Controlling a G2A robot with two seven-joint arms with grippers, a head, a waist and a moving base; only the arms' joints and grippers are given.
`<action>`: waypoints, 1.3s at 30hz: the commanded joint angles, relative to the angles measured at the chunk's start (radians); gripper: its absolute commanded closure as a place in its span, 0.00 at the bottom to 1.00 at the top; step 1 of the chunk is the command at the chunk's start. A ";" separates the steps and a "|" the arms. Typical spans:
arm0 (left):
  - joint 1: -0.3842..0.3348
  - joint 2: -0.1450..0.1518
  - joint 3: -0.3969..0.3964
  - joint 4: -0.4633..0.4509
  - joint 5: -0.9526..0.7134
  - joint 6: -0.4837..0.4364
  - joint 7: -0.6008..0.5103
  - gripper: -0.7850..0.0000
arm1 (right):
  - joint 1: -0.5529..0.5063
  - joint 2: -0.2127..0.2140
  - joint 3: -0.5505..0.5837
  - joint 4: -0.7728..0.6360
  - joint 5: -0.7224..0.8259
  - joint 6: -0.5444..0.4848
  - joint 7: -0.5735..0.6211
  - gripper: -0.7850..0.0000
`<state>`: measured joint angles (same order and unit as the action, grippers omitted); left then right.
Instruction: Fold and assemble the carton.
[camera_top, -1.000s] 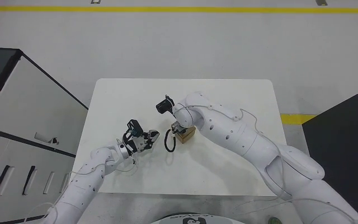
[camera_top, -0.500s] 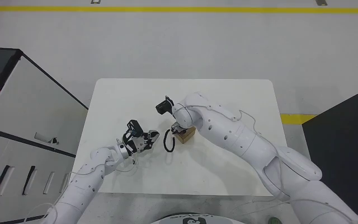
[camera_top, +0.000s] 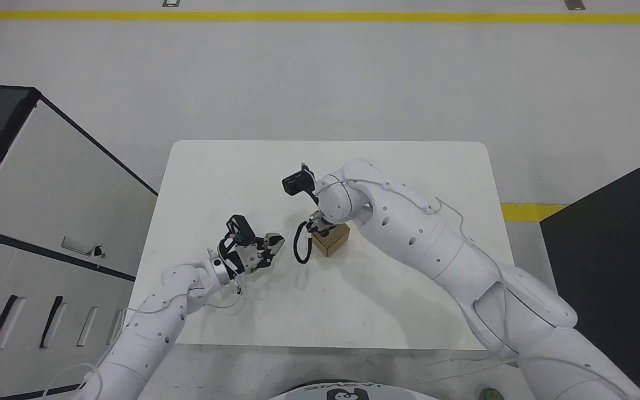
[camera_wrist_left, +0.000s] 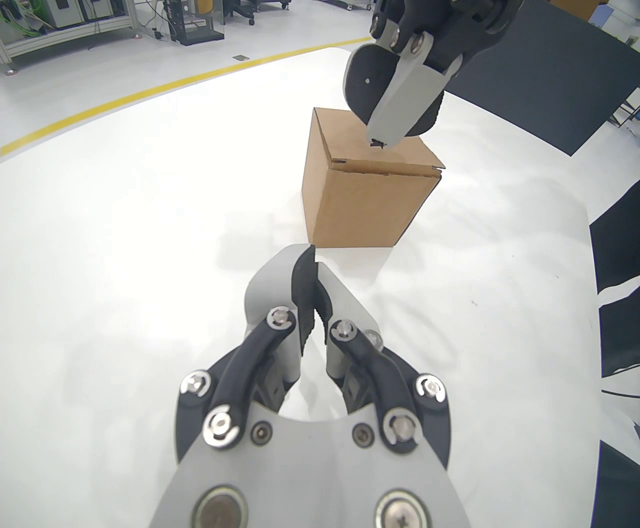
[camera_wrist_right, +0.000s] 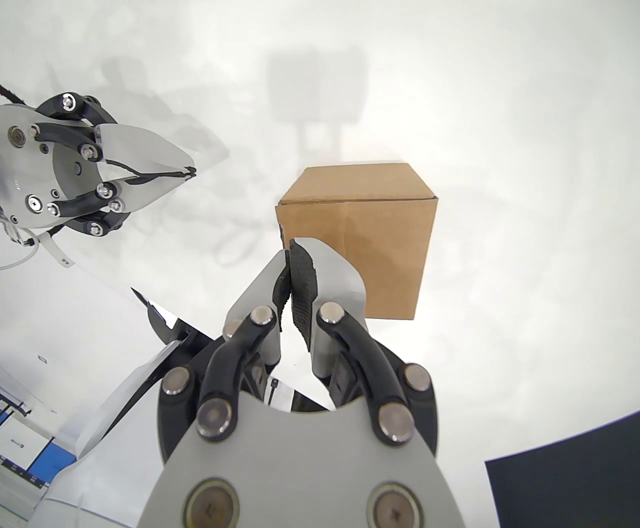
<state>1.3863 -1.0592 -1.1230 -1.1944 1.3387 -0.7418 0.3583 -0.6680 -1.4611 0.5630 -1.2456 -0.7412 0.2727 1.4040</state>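
A small brown carton (camera_top: 331, 238) stands closed as a cube near the middle of the white table (camera_top: 420, 170); it also shows as carton (camera_wrist_left: 367, 192) and carton (camera_wrist_right: 365, 235). My right gripper (camera_wrist_right: 295, 250) is shut with nothing in it and hovers just above the carton's top, at its edge; it appears as right gripper (camera_wrist_left: 382, 140) and right gripper (camera_top: 318, 222). My left gripper (camera_wrist_left: 309, 255) is shut and empty, low over the table a short way to the carton's left, apart from it, seen also as left gripper (camera_wrist_right: 190, 172) and left gripper (camera_top: 272, 246).
A dark panel (camera_top: 595, 250) stands off the table's right side, and a grey cabinet (camera_top: 50, 190) off its left. A black cable loop (camera_top: 298, 250) hangs from the right arm between the two grippers. Bare table lies all round the carton.
The right arm has shifted slightly right and back, its wrist lifting a little off the carton. The left arm and the carton have stayed put.
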 joint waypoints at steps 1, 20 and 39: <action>0.002 0.000 0.001 -0.002 0.001 -0.002 0.001 1.00 | -0.006 0.000 0.000 0.005 -0.004 0.000 0.000 1.00; 0.012 0.003 -0.002 -0.013 0.005 0.000 0.000 1.00 | -0.004 -0.020 0.009 0.043 -0.013 -0.002 -0.007 1.00; 0.015 0.004 -0.002 -0.019 0.006 0.004 -0.001 1.00 | -0.037 -0.004 0.101 0.005 0.011 0.002 -0.015 1.00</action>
<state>1.4007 -1.0551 -1.1250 -1.2132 1.3435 -0.7383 0.3569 -0.7020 -1.4672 0.6566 -1.2379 -0.7293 0.2735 1.3927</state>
